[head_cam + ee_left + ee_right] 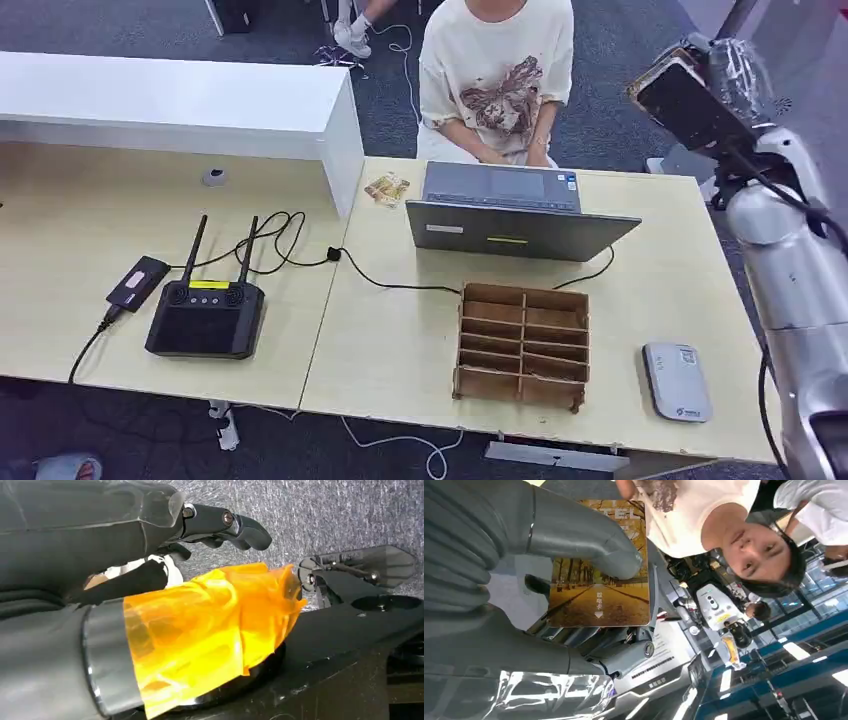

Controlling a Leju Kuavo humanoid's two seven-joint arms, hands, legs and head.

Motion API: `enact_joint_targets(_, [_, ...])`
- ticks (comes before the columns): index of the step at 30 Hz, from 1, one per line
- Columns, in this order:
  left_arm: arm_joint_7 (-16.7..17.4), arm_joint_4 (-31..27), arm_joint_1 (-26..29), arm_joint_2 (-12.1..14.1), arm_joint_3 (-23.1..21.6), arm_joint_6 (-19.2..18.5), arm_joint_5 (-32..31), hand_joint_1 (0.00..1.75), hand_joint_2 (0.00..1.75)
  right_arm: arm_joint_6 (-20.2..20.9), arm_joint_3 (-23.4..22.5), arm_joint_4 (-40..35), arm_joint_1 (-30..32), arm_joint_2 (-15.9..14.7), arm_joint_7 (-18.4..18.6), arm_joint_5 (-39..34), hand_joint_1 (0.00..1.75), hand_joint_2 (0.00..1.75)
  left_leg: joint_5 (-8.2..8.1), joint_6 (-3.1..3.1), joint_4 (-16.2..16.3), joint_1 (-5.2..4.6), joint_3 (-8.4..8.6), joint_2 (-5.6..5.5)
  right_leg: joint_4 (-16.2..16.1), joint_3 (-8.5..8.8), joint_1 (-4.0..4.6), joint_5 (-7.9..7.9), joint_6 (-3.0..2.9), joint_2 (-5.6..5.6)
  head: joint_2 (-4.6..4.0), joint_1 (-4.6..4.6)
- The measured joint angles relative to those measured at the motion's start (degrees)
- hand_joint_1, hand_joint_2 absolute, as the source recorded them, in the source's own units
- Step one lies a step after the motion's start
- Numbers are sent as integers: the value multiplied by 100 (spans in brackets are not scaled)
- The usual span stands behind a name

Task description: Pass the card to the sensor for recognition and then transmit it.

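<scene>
My right hand (715, 85) is raised high at the table's right end, beside the seated person (497, 75). In the right wrist view it holds a card (599, 587) printed with a yellow autumn avenue, the thick grey thumb (589, 545) pressing across its face and the fingers behind it. A grey-white sensor pad (677, 381) lies flat on the table (400, 340) near its front right corner, well below that hand. My left hand (220, 525) hangs over grey carpet, its thumb wrapped in orange tape (210, 630), with nothing in it.
A grey laptop (505, 205) stands before the person. In front of it sits a wooden compartment box (522, 345). A second card (387, 188) lies by the white counter (180, 105). A black controller with antennas (207, 315) and cables occupy the left part.
</scene>
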Motion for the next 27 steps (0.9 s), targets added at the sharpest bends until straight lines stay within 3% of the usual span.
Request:
enact_joint_targets(5, [28,0,-5,-7,-9,-9,-15,0,0,13,267,221,-244,140,61,256,175,175,0,0,0,-1,-3,3,-2,-1,-1,0,0,4,0,0])
enact_joint_targets(17, [297,0,-73,-57,-142,-13,-77,0,0,221,1270,1780,-1165,719,934,1784,175,175,5,-4,0,0,-1,2,0,-2,0,4,-1,3,0,-2])
enact_joint_targets(27, [343,0,-126,-87,-273,48,-13,0,0,210,1438,2649,-1380,887,1115,2068,175,175,5,-3,2,-1,-2,1,-3,-2,-1,6,1,1,0,-2])
